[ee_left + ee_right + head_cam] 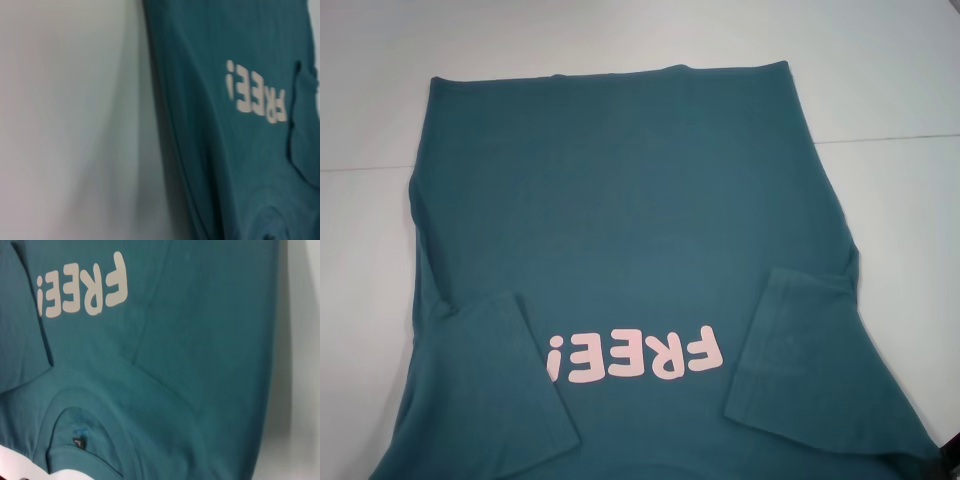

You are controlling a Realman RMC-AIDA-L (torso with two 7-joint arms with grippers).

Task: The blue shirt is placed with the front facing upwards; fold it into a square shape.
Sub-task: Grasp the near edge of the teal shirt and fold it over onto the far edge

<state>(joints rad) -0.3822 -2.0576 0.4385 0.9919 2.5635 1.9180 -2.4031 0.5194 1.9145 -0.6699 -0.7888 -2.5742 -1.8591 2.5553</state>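
White desk (900, 90) carries the blue shirt (620, 200), front up, both sleeves (500, 380) already folded inward. Folding the body to a square remains, I judge. No jaws are visible, so their state is unknown.

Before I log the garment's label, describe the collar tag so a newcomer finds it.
Start at the blue shirt spread on the white table. Below the pink FREE! lettering is the round neck; the small black collar tag sits inside it, the only black patch.

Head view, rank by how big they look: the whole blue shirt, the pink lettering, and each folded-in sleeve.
1. Blue shirt, largest.
2. Left sleeve and right sleeve: alike, unranked.
3. Pink lettering, smallest.
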